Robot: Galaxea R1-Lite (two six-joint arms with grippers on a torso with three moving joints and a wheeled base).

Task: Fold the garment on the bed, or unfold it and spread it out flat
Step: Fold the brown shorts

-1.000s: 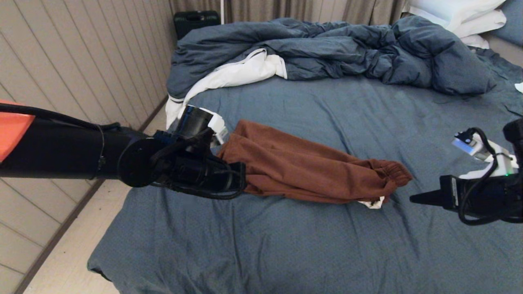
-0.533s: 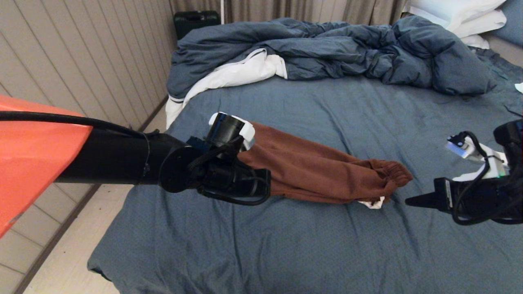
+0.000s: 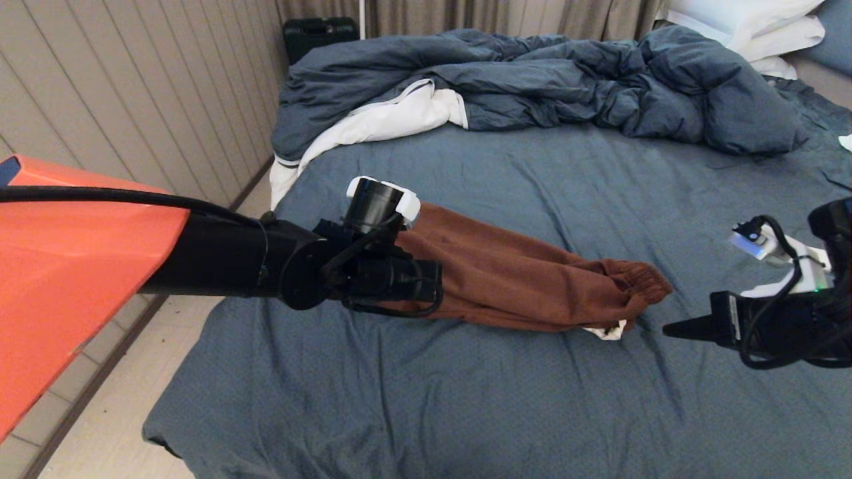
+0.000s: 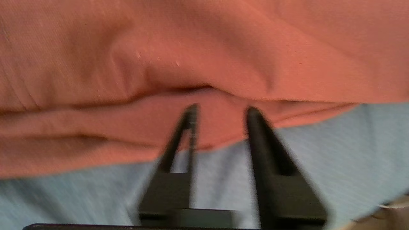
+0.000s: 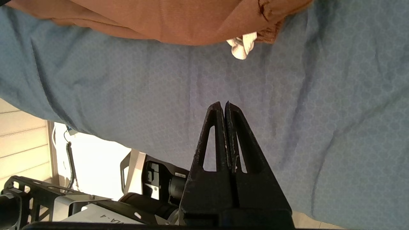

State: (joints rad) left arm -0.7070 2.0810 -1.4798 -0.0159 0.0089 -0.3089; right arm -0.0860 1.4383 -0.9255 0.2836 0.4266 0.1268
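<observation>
I had the rust-brown knit shorts (image 3: 532, 283) lying as a long, narrow bundle across the slate-blue sheet of the bed (image 3: 466, 412), legs doubled over each other and the gathered waistband pointing toward my right arm, with a bit of white drawstring (image 3: 607, 330) peeking out underneath. My left gripper (image 4: 220, 110) sat at the leg-hem end, its fingers parted a modest way with the tips over the fabric edge and nothing pinched between them, as far as I could see. My right gripper (image 5: 223, 105) was closed and empty, hovering over bare sheet near the waistband but apart from it. I judged the job roughly midway: one lengthwise fold looked made, yet the bundle was rumpled and uneven, so either a crosswise fold or smoothing remained. The rumpled dark blue duvet (image 3: 532, 86) lay well clear.
</observation>
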